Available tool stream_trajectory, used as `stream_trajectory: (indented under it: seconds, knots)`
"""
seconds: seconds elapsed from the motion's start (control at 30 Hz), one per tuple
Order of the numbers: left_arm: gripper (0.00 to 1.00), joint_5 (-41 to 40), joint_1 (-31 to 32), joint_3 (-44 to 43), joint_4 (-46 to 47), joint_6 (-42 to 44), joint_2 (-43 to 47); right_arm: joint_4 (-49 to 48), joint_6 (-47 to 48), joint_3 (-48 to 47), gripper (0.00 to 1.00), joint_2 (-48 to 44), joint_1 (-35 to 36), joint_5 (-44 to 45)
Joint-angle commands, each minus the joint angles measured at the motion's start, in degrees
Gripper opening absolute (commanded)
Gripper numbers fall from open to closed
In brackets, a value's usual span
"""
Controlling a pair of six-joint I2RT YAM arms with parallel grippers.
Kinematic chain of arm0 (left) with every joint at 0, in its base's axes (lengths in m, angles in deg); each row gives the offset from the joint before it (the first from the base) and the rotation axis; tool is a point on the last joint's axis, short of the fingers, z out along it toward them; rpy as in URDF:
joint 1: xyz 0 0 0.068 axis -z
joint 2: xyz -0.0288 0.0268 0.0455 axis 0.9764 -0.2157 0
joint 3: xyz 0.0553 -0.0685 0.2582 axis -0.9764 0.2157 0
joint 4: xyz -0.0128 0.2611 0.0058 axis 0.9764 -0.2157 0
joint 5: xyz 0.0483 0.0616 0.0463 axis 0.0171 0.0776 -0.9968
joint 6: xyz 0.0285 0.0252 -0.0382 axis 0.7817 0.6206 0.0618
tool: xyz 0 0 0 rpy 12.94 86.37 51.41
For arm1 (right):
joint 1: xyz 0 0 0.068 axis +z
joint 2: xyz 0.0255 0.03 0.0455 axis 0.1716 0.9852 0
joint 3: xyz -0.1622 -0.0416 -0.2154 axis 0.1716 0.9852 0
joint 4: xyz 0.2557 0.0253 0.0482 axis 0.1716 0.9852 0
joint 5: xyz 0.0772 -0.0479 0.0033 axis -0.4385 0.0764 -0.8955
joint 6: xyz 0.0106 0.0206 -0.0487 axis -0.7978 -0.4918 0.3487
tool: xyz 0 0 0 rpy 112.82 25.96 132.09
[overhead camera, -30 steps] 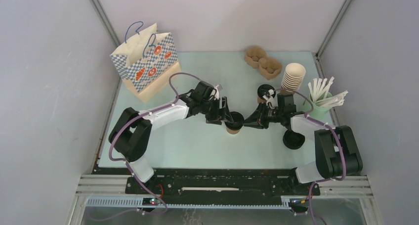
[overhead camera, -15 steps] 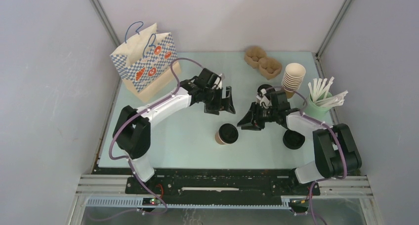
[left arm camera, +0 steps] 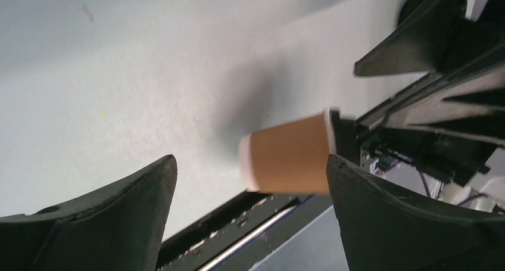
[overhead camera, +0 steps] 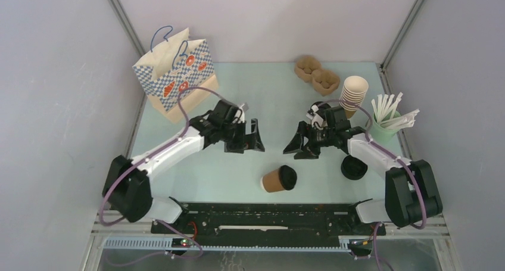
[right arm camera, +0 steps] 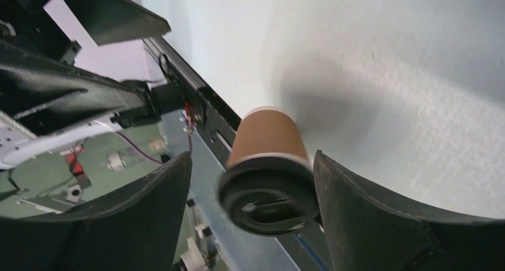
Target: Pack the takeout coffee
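Takeout coffee cup lies on its side on the tabletop, black lid on & facing the R-arm side, brown base toward the L. It sits near the front edge, closer to the arm bases than either hand, roughly btwn the two. L hand is clear of the cup w/ jaws spread wide, holding nothing; the L wrist view shows the cup loose beyond its fingers. R hand is also wide open & empty, apart from the cup; its wrist cam sees the lid nearly end-on. Further back: patterned paper bag at far L, cup carriers, stack of lidless cups, green holder w/ wrapped straws. A loose black lid lies by the R arm.
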Motion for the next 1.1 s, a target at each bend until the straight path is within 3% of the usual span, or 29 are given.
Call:
stream_trajectory:
  seconds: [0.0,0.17,0.33,0.43,0.63,0.77,1.07]
  knots:
    - [1.0,6.57,-0.42,7.28,4.51,1.24,4.13,18.05,13.58,-3.6,0.85,-4.05,-0.33,1.22]
    - [1.0,6.78,3.35,5.31,3.6,1.83,0.92,30.13,11.91,-3.78,0.87,-8.97,-6.04,10.17]
    - [1.0,6.23,8.9,-2.53,-1.23,5.81,-5.94,44.74,8.41,-7.09,0.96,-10.37,-6.79,18.93]
    - [1.0,5.15,11.73,-4.97,-0.81,6.43,-7.55,47.15,8.89,-8.23,0.97,-14.81,-6.3,26.42]
    - [1.0,4.75,13.83,-6.69,-1.11,6.03,-9.49,50.13,11.97,-8.11,0.93,-15.07,1.77,12.77]
    - [0.98,2.81,13.82,-4.27,-1.02,5.42,-7.49,47.22,7.93,-4.27,0.94,-15.72,8.57,4.8]
    - [0.99,-3.57,13.21,-1.81,-1.97,3.82,0.1,37.94,0.34,3.41,0.89,-16.55,13.86,7.83]
